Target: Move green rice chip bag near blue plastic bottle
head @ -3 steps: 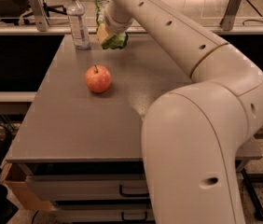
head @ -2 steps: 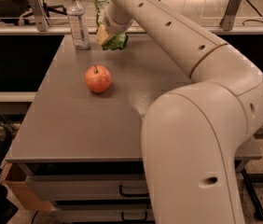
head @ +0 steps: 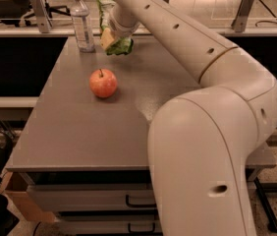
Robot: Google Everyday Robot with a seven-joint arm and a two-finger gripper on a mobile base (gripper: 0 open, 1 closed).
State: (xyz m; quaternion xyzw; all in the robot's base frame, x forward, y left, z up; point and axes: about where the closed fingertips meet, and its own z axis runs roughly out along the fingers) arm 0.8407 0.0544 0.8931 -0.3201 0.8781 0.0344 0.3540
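The green rice chip bag stands at the far end of the grey table, mostly covered by my gripper. The gripper is at the end of the white arm that reaches over the table from the right, and it sits right against the bag. The blue plastic bottle, clear with a white cap and pale label, stands upright just left of the bag, a small gap between them.
A red apple sits on the table, nearer than the bag and bottle. My large white arm covers the right half of the table. Drawers lie under the front edge. Metal posts and a counter stand behind.
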